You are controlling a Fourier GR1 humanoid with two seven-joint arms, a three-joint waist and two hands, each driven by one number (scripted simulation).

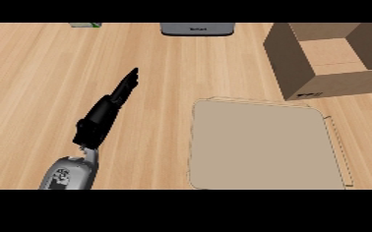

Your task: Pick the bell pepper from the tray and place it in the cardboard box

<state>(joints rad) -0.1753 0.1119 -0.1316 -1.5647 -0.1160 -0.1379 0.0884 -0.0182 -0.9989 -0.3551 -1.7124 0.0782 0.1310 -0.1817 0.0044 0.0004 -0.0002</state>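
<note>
Beige tray (262,145) lies bare; you see no pepper on it. The left hand (109,110) rests straight-fingered, grasping nothing, well apart from the cardboard box (309,73).

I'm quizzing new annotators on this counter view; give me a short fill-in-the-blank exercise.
1. The cardboard box stands at the view's upper ____.
2. The tray holds ____ on its surface.
3. The only hand in view is the robot's ____ hand.

Missing words: right; nothing; left
</note>
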